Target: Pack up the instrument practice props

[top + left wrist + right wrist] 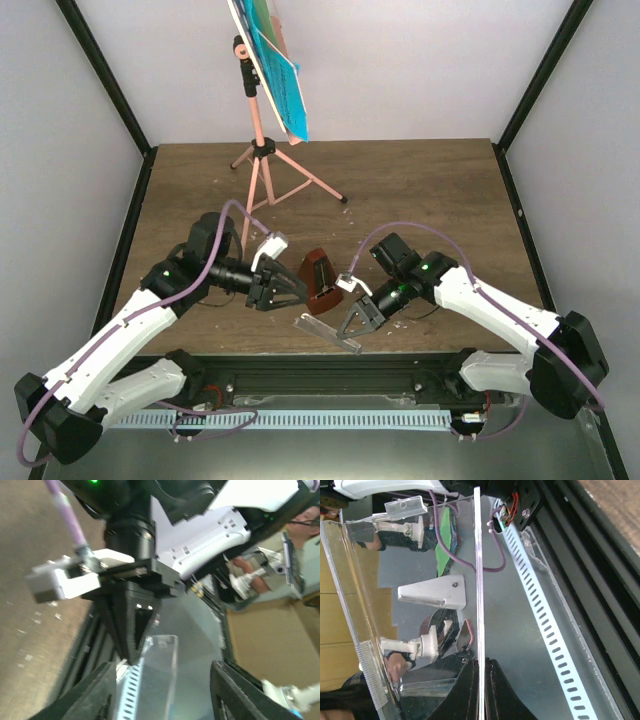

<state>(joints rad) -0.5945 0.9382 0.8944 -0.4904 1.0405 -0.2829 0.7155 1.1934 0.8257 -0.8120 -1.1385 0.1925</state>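
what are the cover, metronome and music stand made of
The cover looks like clear glossy plastic: you see straight through it and its edges glint. The metronome is reddish-brown, wood or wood-look plastic; too small to tell. The music stand has thin pink tubes with black joints, likely painted metal with plastic fittings.

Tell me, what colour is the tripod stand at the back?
Pink; the music stand shows best in the top view.
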